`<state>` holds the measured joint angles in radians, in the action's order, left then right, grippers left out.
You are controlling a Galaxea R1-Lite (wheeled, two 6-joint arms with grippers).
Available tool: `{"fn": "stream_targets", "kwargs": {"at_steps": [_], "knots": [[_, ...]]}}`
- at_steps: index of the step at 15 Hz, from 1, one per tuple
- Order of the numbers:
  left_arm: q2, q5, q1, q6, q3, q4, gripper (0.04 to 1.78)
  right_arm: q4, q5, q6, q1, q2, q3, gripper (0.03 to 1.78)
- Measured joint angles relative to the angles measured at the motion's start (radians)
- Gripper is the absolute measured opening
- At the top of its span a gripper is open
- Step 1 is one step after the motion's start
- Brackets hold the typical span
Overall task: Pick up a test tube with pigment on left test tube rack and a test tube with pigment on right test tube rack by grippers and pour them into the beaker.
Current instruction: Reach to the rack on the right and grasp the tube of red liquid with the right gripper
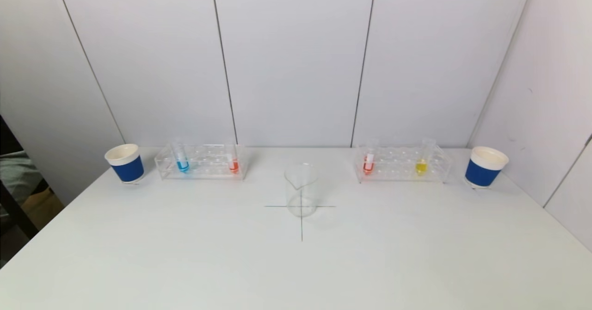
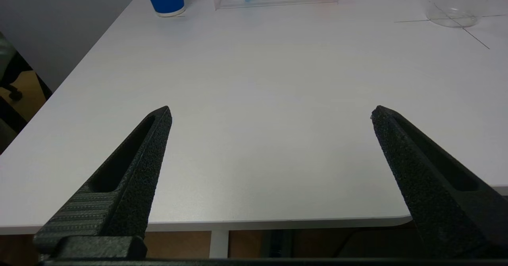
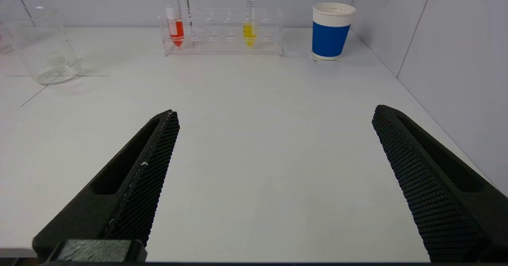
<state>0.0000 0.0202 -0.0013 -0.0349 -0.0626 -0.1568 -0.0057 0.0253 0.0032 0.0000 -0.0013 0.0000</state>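
Left hand (image 2: 271, 113): we hold it released, fingers spread wide, over the worktop's (image 1: 185, 254) near edge.
Right hand (image 3: 276, 111): likewise released, over the near right side.
Beaker (image 1: 301, 190): upright on the cross mark, mid-worktop.
Left rack (image 1: 201, 161): farther back, holding blue (image 1: 182, 164) and orange (image 1: 234, 164) tubes.
Right rack (image 1: 402, 163): holding red (image 1: 368, 163) and yellow (image 1: 421, 165) tubes.
Cups (image 1: 125, 163): one outside each rack.
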Motion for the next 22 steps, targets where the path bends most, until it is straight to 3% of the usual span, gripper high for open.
{"fn": "stream_targets", "kwargs": {"at_steps": [22], "knots": [[0.000,0.001,0.000,0.000,0.000,0.000,1.76,0.013,-0.008,-0.002,0.000,0.000,-0.010,1.77]]}}
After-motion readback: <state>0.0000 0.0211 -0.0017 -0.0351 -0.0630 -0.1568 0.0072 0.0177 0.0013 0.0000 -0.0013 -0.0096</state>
